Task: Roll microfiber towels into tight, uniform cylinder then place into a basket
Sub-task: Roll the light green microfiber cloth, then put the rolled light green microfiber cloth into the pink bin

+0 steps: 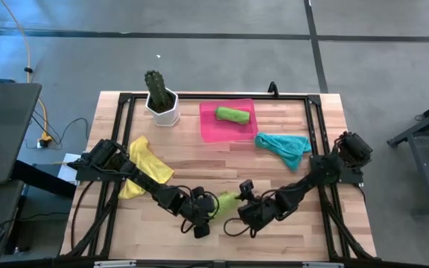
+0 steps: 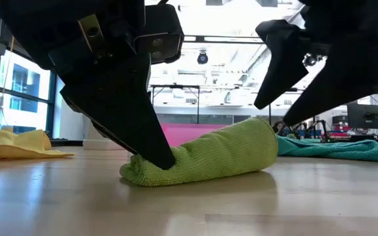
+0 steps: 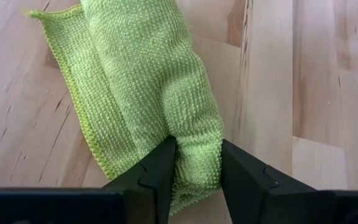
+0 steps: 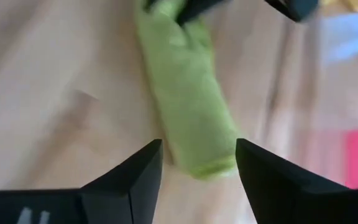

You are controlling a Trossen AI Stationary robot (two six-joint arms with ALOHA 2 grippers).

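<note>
A lime green towel, rolled into a short cylinder, lies on the wooden table near its front edge, between my two grippers. One loose edge lies flat beside the roll. My left gripper is shut on one end of the roll. My right gripper is open, its fingers standing just above and on either side of the other end without touching it. A second rolled green towel lies in the pink basket. My left gripper pinches the roll's end between its two fingers. The fingers slant down onto it from the table's left side, lying along the roll. The roll lies on the table along its whole length, dented in where the fingers close.
A teal towel lies crumpled right of the basket, and a yellow towel lies under the left arm. A white pot with a cactus stands at the far left. A black frame runs around the table's edge.
</note>
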